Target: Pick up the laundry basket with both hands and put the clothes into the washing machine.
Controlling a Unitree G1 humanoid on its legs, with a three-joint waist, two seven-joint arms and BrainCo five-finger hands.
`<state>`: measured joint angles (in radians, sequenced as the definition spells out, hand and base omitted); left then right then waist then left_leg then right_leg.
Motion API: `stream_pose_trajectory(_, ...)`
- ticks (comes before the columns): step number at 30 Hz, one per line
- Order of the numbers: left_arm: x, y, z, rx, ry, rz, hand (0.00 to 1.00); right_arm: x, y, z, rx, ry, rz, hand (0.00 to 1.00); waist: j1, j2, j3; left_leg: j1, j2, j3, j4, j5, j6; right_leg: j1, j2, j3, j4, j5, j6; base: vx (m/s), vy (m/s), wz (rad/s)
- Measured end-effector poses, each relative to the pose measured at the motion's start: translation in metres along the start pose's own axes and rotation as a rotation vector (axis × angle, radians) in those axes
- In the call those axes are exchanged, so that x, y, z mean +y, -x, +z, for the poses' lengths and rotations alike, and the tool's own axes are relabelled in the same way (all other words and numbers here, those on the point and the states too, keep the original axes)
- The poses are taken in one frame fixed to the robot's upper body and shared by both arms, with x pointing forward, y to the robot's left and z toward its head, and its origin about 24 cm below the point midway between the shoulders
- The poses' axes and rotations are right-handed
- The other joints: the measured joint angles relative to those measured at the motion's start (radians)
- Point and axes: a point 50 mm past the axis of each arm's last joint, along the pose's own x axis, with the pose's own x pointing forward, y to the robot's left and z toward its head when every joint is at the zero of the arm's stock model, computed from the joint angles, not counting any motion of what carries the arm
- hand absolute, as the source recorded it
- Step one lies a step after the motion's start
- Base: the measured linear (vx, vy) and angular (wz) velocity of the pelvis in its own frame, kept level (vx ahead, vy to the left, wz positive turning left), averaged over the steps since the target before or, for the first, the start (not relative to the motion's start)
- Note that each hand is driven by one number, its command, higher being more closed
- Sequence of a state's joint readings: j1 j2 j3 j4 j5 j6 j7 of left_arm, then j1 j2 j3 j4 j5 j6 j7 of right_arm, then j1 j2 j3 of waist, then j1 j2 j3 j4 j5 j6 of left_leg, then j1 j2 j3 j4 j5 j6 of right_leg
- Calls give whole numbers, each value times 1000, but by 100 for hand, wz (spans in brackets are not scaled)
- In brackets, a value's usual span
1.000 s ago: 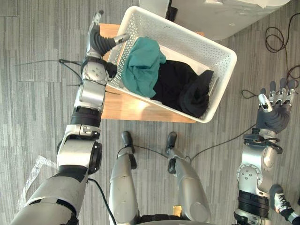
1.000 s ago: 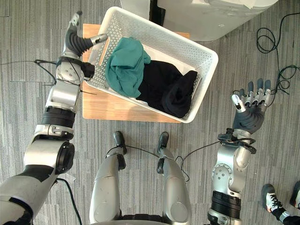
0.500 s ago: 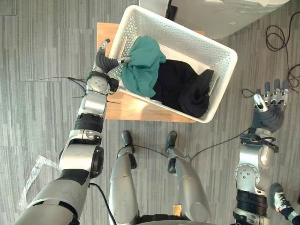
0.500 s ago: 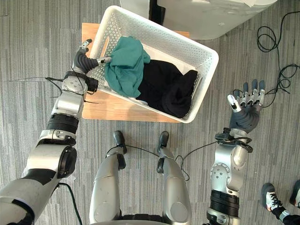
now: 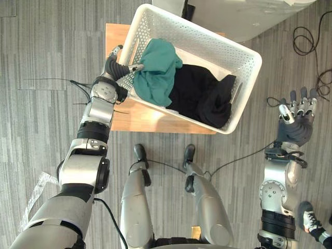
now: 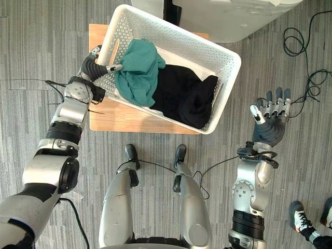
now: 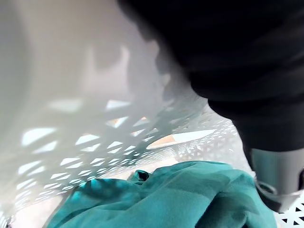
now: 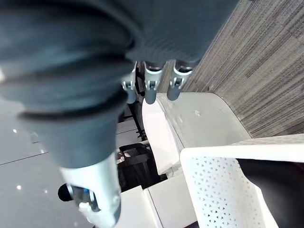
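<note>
Left hand (image 5: 115, 67) has dropped, now open astride the laundry basket (image 5: 245, 92) wall.

Head views: bright, even, diffuse light from above. Floor (image 5: 41, 52) around basket (image 5: 248, 88) uniformly lit, no hard shadows. Basket's white rim and washing machine (image 5: 244, 18) beyond basket close to overexposure. Pale glare patch on table (image 5: 150, 118) just beside basket's near wall, with narrow soft shadow on table beneath that wall. Black clothes (image 5: 199, 96) inside basket very dark, little fold detail. Teal garment (image 5: 158, 70) beside them shows soft shading in folds. Left wrist view: basket wall in shade, light passing through holes as bright patches.
</note>
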<state>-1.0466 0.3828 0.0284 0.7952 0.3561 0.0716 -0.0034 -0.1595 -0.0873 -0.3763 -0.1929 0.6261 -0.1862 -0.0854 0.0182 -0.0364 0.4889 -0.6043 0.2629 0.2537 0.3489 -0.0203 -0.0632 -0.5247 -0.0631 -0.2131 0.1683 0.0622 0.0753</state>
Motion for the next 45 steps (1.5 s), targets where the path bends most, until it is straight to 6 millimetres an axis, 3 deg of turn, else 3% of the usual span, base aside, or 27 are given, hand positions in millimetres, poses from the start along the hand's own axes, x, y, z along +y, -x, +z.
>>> stream_pose_trajectory(4,5,-1,4,-17,-73,-9,0,-24,-2,40,-176,103,-172,0,1,-2,-2,-16,5,0,9,0,0,-5,6,3,-18,16,-2,1,-33,-4)
stream_pose_trajectory(8,6,-1,3,-6,-86,-3,0,-41,1,51,-222,198,-317,0,-4,-2,-3,-21,10,-1,16,-1,1,-7,10,2,-18,19,-6,3,-17,-2)
stream_pose_trajectory(19,0,-2,10,-28,-68,-17,0,-32,-26,3,-54,-211,-294,0,3,-2,-3,-30,6,-4,16,0,2,-17,6,-1,-13,21,-8,12,-21,0)
stream_pose_trajectory(22,-5,-3,16,-33,-58,-33,0,-28,-44,-14,13,-273,-312,0,4,-2,-3,-35,-1,-10,15,3,7,-18,0,-7,-13,21,-8,16,-16,6)
stream_pose_trajectory(27,-19,-4,30,-67,-61,-74,0,-17,-71,-20,47,-404,-317,0,23,-1,-4,-48,-13,-27,13,9,13,-19,-9,-25,-13,21,-8,15,-14,11)
stream_pose_trajectory(32,-27,-5,36,-84,-59,-101,0,-10,-91,-23,87,-437,-313,0,26,-1,-4,-51,-24,-32,10,11,15,-19,-18,-30,-13,23,-5,14,-6,6)
stream_pose_trajectory(39,-30,-7,40,-80,-38,-117,0,-2,-102,-49,254,-434,-296,0,28,-1,-4,-53,-26,-37,9,12,16,-17,-19,-34,-14,25,-3,3,-9,1)
stream_pose_trajectory(45,-27,-15,52,-68,-58,-131,0,26,-129,-60,435,-168,-94,0,25,1,-4,-75,-26,-55,17,21,21,-13,-14,-50,-39,47,-4,-7,-23,5)
